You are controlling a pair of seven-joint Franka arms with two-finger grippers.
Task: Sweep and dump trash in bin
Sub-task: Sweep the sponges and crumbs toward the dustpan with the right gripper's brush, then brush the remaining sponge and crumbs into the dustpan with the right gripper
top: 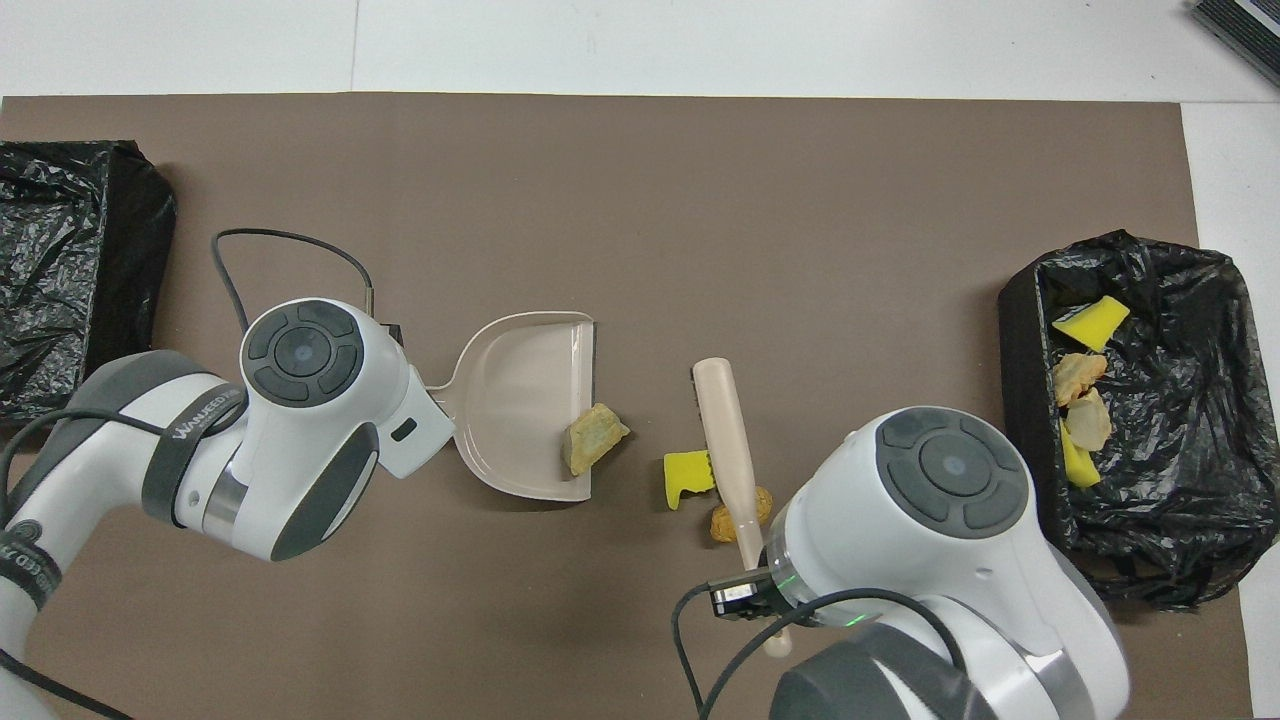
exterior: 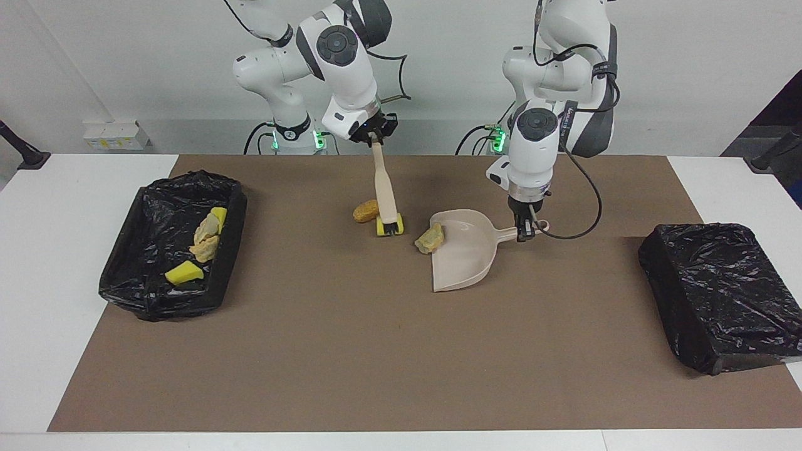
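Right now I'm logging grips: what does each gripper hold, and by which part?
The right gripper holds the brush by its handle's upper end. The left gripper holds the dustpan by its handle's end.

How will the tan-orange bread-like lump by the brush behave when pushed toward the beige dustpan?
The tan-orange bread-like lump is rounded and oblong, so it may roll or veer rather than slide straight. It is small beside the beige-handled brush, so probably light and easily flicked. The brown mat looks matte, so it may catch rather than skid.
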